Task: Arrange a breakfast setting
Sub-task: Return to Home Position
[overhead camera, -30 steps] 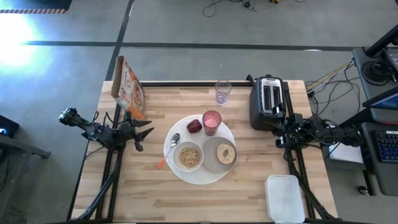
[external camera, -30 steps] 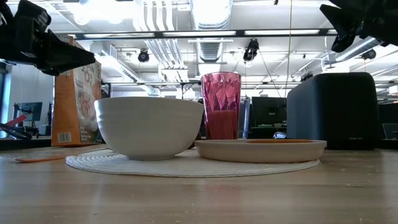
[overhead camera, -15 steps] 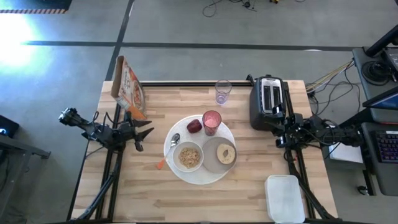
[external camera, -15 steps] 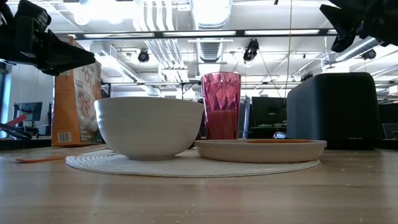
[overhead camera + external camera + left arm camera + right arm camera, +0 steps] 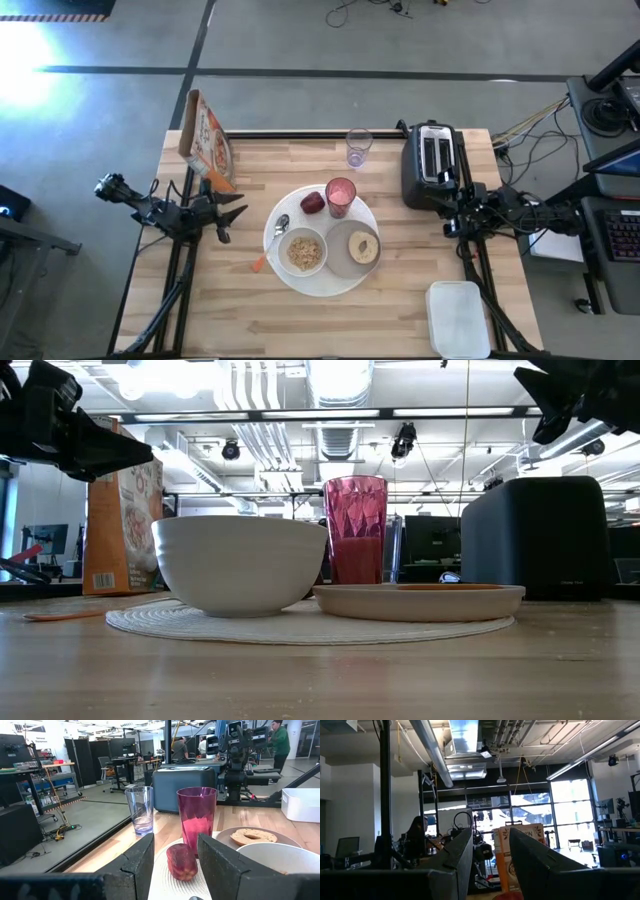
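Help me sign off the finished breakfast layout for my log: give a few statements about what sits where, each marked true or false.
1. The red apple lies beside the pink tumbler on the large round white plate. True.
2. The bagel half sits in the small white bowl. False: it lies on the small grey plate.
3. The orange-handled spoon lies on the bowl's side toward the left arm. True.
4. The left gripper is shut on the spoon. False: it is open and empty near the table's left edge; the right gripper waits open at the right.
5. The clear glass stands on the white plate. False: it stands on the bare table beside the toaster.
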Motion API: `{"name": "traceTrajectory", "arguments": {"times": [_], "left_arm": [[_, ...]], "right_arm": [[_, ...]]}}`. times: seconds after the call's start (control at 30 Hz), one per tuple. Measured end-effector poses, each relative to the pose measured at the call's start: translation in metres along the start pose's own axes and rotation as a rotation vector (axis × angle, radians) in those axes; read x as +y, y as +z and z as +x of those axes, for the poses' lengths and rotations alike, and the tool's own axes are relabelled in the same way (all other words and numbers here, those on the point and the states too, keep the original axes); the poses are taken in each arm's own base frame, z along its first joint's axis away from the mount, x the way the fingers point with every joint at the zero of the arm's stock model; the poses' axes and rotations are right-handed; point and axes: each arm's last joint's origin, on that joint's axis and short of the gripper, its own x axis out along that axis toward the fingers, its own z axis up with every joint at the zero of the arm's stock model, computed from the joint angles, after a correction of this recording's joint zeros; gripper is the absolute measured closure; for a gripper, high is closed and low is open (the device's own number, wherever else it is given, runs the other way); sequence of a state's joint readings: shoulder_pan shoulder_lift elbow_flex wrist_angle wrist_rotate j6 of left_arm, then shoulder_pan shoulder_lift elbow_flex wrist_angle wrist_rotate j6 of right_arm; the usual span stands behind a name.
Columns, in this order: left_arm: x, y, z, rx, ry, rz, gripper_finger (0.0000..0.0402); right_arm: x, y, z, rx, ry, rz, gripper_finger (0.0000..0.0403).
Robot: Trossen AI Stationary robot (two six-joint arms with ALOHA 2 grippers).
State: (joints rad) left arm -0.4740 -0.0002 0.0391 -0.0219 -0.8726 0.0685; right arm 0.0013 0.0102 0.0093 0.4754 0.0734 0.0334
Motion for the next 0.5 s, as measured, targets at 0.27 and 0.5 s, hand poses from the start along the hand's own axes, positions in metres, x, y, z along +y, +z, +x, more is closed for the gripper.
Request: {"name": "traceTrajectory", "arguments": {"times": [0.27, 0.5], "left_arm": [[0.0, -0.0001, 0.0, 0.0, 0.0, 0.001, 0.0267], [0.0, -0.0001, 0.0, 0.0, 0.0, 0.001, 0.0267]], "right_arm": [[0.0, -0.0042, 0.0023, 0.038, -0.001, -0.003, 0.0284], [0.0001, -0.0055, 0.0031, 0.051, -0.001, -0.004, 0.0284]]}}
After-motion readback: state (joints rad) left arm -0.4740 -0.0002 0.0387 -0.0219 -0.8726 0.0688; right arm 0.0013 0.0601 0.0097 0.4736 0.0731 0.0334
